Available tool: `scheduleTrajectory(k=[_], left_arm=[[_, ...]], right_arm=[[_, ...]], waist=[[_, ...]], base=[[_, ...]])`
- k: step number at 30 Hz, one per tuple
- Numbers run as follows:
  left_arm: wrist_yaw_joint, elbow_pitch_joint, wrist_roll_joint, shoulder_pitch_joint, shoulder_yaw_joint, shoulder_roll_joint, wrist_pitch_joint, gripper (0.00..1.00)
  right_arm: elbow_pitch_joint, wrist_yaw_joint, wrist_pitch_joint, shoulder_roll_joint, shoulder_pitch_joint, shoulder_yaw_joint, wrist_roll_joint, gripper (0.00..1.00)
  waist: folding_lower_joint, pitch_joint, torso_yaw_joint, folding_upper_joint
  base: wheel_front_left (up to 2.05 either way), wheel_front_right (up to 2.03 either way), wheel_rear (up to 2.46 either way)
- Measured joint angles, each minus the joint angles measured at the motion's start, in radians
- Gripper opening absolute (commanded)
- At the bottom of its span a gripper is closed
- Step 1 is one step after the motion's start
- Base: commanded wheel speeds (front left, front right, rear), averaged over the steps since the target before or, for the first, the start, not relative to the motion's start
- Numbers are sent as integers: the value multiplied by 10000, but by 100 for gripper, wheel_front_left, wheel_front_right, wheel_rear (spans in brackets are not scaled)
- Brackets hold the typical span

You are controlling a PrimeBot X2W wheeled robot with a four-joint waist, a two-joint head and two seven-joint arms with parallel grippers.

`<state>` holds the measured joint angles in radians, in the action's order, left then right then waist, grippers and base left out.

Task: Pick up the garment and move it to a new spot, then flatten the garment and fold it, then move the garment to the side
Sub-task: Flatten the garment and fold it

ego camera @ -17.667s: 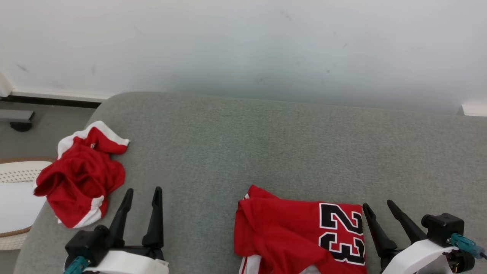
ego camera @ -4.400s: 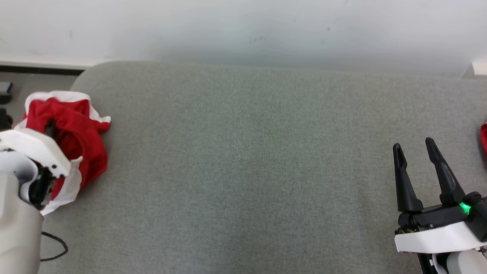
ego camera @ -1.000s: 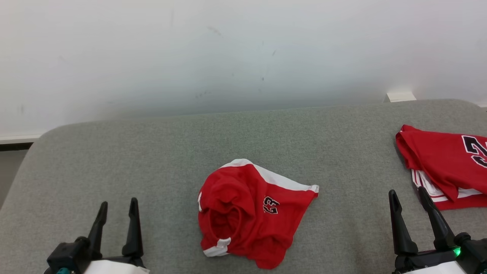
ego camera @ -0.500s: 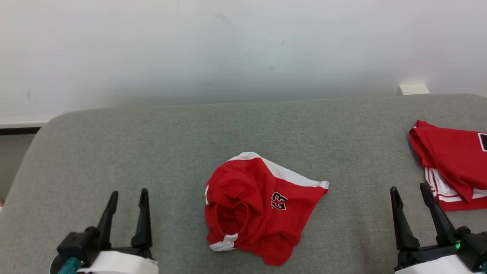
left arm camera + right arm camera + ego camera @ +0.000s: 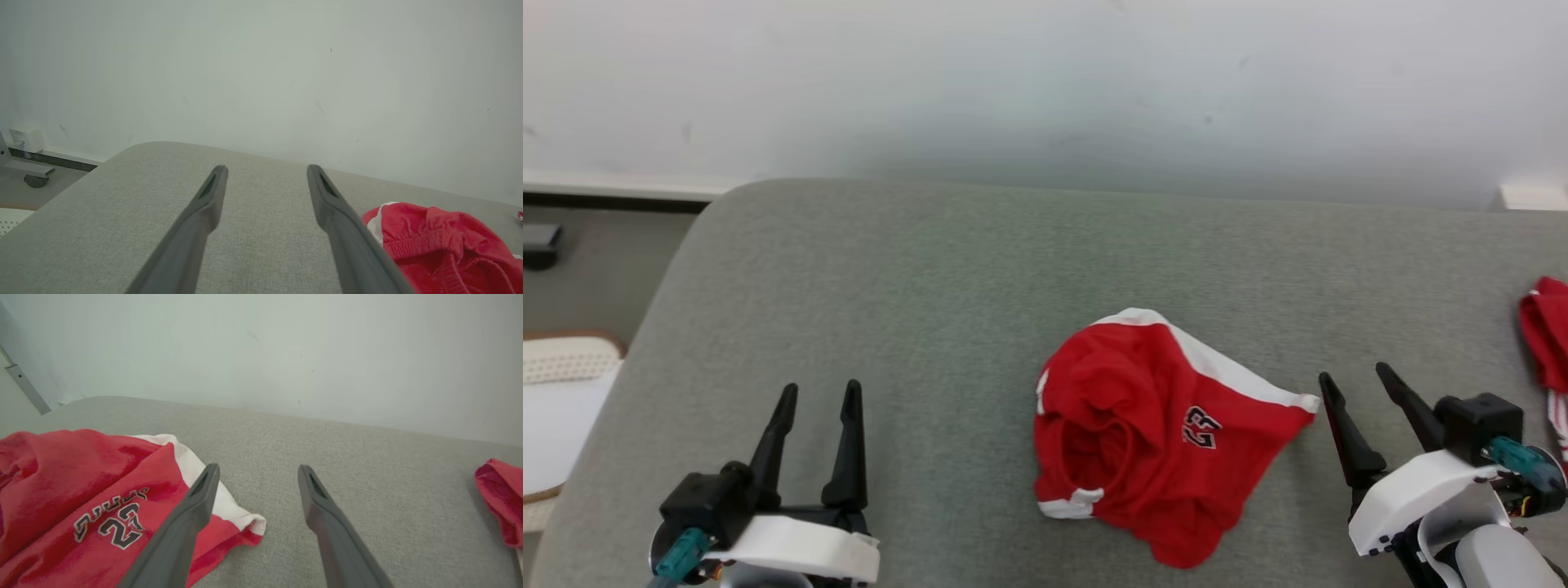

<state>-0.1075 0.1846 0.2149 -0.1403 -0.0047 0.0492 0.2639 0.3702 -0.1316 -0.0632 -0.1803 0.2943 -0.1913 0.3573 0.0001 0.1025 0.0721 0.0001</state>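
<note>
The garment is a pair of red shorts with white side stripes and a small black "23", lying crumpled on the grey cushion, right of centre. In the right wrist view the garment lies at the left with its white-edged corner beside my left finger. My right gripper stands open just right of that corner, holding nothing. My left gripper is open at the lower left, well away from the shorts. The left wrist view catches the garment at its lower right.
A second red jersey lies at the cushion's right edge, also seen as the red jersey in the right wrist view. A white wall runs behind. Past the cushion's left edge are floor and a pale basket.
The whole head view has shifted, so the camera has turned left: shorts and jersey sit further right in it. My right gripper now stands close to the shorts' right corner. Both grippers stay open.
</note>
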Motion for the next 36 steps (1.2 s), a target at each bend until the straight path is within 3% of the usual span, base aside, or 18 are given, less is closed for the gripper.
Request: scheduleTrajectory(k=[7, 16, 17, 18, 20, 28, 36], left_arm=[[119, 54, 366, -50, -378, -2, 0, 100], [259, 31, 485, -49, -422, -2, 0, 100], [259, 31, 487, -49, -424, -2, 0, 100], [259, 33, 495, -49, -420, 0, 0, 100], [257, 33, 495, -52, -422, -2, 0, 100], [261, 23, 495, -43, -391, -2, 0, 100], [257, -98, 577, -67, -483, 0, 0, 100]], right_arm=[[2011, 0, 951, 169, 664, 249, 6, 100], [3705, -4, 1894, 407, 1100, 821, -46, 100], [3781, -2, 1971, 443, 1156, 830, -56, 85], [3800, -2, 1971, 456, 1177, 846, -58, 62], [3827, -2, 1906, 510, 1206, 851, -48, 0], [3547, -2, 1289, 527, 1244, 878, -12, 0], [2389, -2, 1388, -380, 2243, 963, -251, 0]], waist=[[0, 106, 861, -1], [-1, 272, 1643, -1], [-1, 281, 1686, 0], [-1, 288, 1719, 0], [-1, 297, 1759, 0], [0, 229, 1691, 0], [0, 527, 1476, 0]], base=[[0, 0, 0], [0, 0, 0], [0, 0, 0], [0, 0, 0], [0, 0, 0], [0, 0, 0], [0, 0, 0]])
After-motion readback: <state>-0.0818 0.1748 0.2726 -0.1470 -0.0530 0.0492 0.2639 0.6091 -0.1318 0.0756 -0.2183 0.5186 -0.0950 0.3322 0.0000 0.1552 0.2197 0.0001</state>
